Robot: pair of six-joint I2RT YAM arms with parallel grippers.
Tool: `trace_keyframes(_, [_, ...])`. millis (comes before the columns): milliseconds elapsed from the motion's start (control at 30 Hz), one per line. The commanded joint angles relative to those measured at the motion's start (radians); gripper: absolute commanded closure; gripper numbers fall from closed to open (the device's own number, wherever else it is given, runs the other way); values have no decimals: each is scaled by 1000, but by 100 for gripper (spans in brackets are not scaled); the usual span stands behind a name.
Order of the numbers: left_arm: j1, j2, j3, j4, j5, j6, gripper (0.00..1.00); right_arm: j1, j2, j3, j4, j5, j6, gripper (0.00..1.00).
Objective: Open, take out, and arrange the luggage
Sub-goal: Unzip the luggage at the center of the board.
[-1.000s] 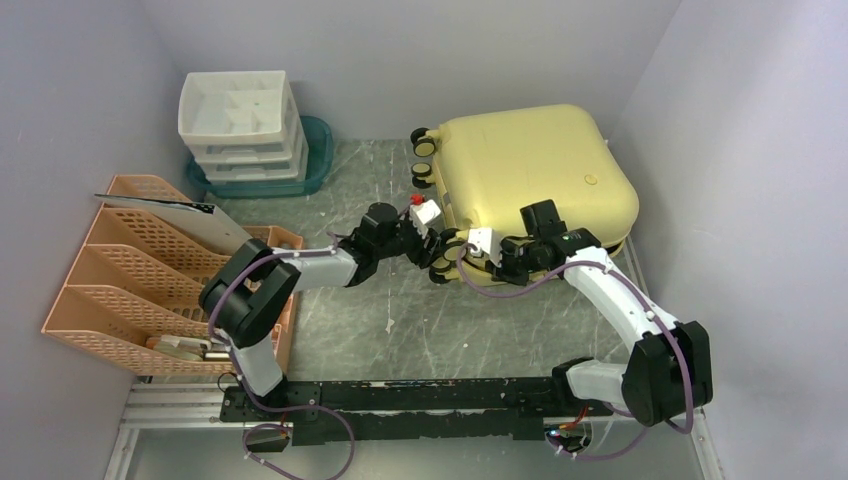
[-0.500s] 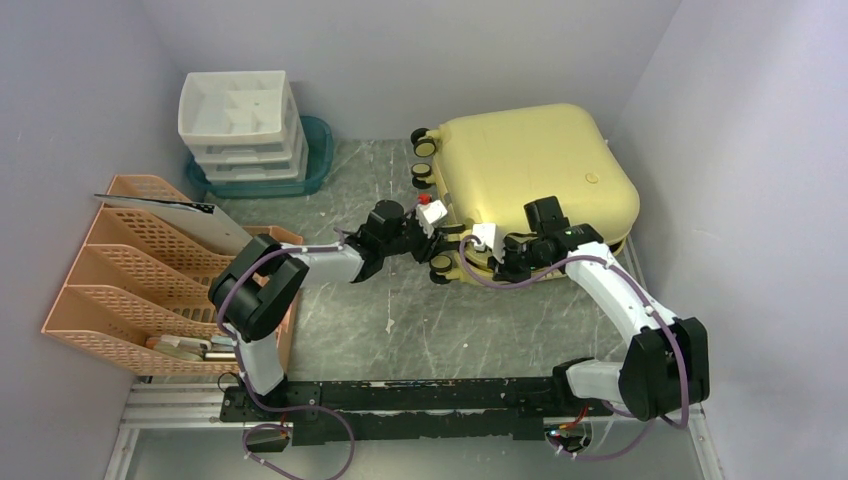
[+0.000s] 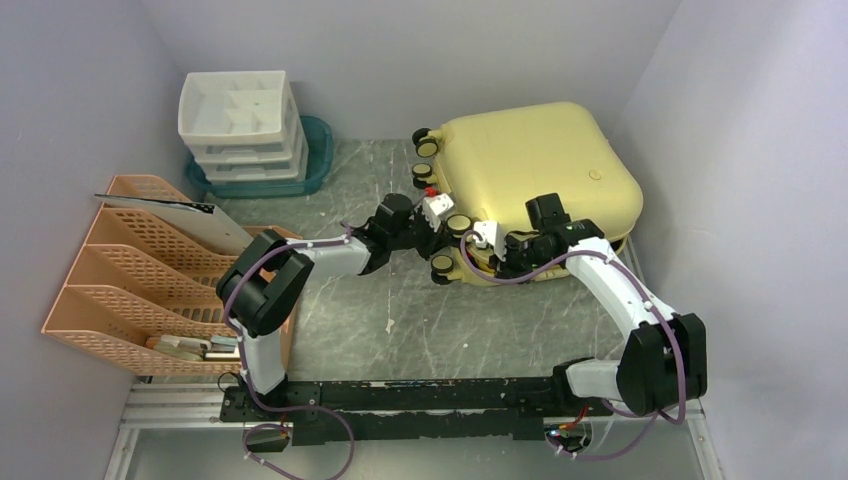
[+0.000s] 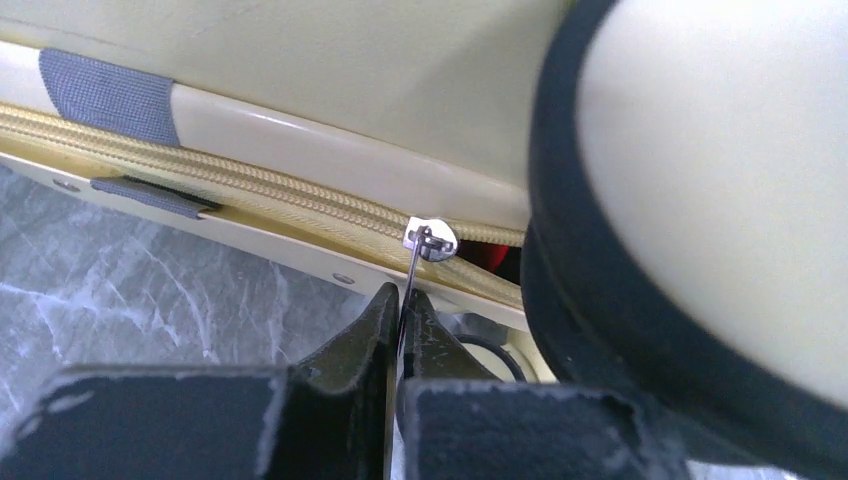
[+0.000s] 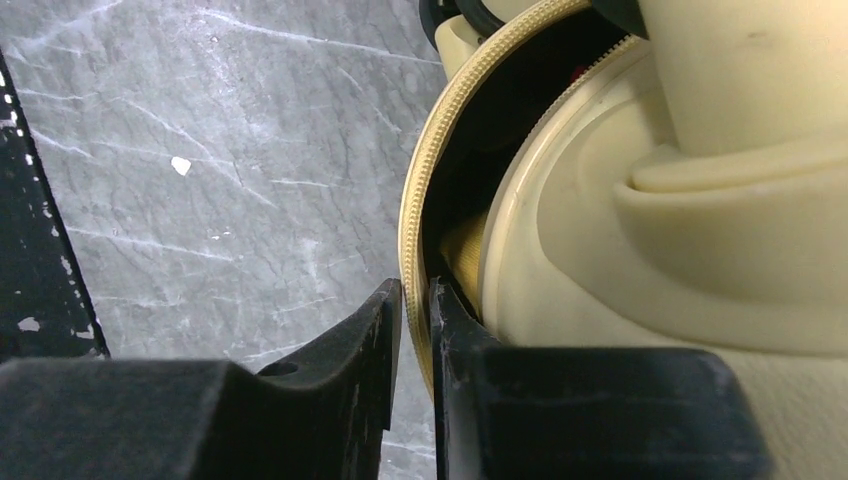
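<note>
The left arm [image 3: 330, 262] rises from the near edge of the counter [image 3: 400, 320], folds at a raised elbow and stretches its forearm right and away to the wheeled end of the luggage [image 3: 540, 160]. The right arm [image 3: 620, 285] bends at an elbow near the right edge and reaches back left to the luggage's near-left corner, so both wrists meet there. The luggage lies flat by the far-right corner of the counter. Its shells have parted slightly at that corner, showing a dark gap with a bit of red; what is inside cannot be told. A peach file rack [image 3: 130, 270] stands along the left edge with a dark-edged sheet in its far slot and pale things in its near slot. A white drawer unit [image 3: 240, 120] sits on a teal tray [image 3: 318, 150] at the far-left corner. The luggage's long axis runs roughly left to right, with its wheels [image 3: 427, 146] pointing left. The left tool [image 4: 400, 302] is fully closed, pinching the thin metal zipper pull [image 4: 412, 275]. The right tool [image 5: 415, 300] is closed to a narrow slit around the yellow zipper tape [image 5: 415, 200].
</note>
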State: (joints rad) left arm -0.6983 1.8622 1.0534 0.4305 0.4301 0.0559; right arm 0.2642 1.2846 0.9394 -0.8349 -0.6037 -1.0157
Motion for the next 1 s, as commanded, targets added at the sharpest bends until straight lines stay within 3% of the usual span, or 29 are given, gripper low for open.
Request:
trace_keyframes(0, [46, 19, 72, 41, -187, -135, 95, 7, -31, 80, -175, -155, -3, 81])
trace_keyframes(133, [105, 24, 94, 18, -185, -221, 95, 5, -26, 114, -229, -174, -37, 100])
trace_keyframes(433, [196, 25, 138, -54, -188, -301, 95, 7, -8, 128, -230, -154, -44, 100])
trace_keyframes(567, [210, 70, 182, -100, -251, -298, 95, 9, 0, 127, -233, -121, -55, 100])
trace_keyframes(967, [262, 356, 624, -379, -330, -326, 95, 9, -31, 92, -293, -86, -127, 100])
